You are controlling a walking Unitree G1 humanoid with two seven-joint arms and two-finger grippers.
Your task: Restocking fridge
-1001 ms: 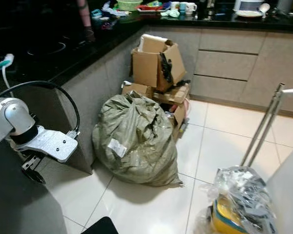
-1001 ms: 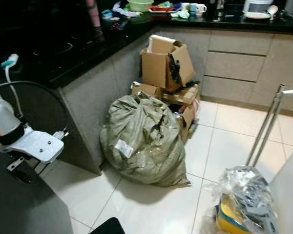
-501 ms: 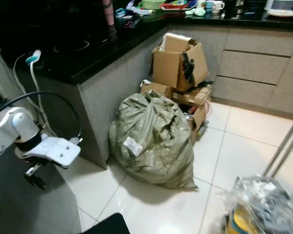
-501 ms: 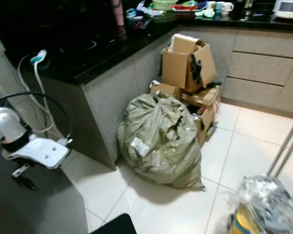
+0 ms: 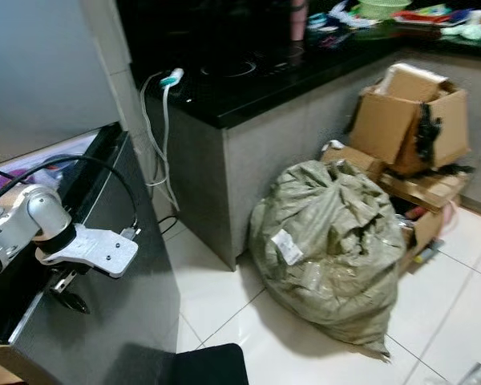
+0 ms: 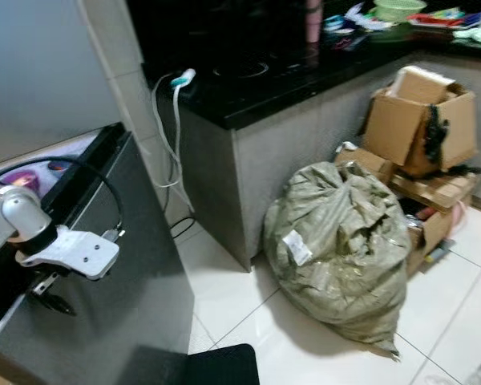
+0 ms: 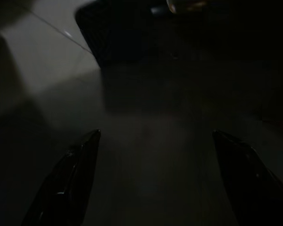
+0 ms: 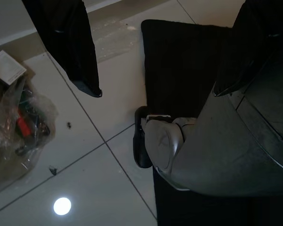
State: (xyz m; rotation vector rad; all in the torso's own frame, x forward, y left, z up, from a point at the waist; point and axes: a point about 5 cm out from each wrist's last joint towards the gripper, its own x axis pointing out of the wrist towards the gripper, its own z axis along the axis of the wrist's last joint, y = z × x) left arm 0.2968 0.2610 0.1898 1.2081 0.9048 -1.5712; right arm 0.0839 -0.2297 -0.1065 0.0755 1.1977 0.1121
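A dark grey fridge door (image 5: 104, 321) with a black top edge stands at the left. Behind that edge is a pale shelf with purple things (image 6: 20, 175) on it. My left gripper (image 5: 64, 293) hangs close in front of the door's grey face, and the left wrist view has its fingers (image 7: 70, 183) wide apart with nothing between them. My right gripper (image 8: 156, 89) hangs open over the white tiled floor beside my own leg. A clear plastic bag of groceries (image 8: 14, 127) lies on the floor near it, with a small box (image 8: 7, 68) beside it.
A big grey-green sack (image 5: 329, 241) sits on the floor against the black-topped counter (image 5: 264, 80). Stacked cardboard boxes (image 5: 409, 120) stand behind it. A white cable (image 5: 164, 128) hangs down the wall by the counter. A black mat (image 5: 208, 369) lies at my feet.
The camera has swung left: sack and boxes slid to the right of the picture, the fridge door came into view, and the bag at the lower right left it.
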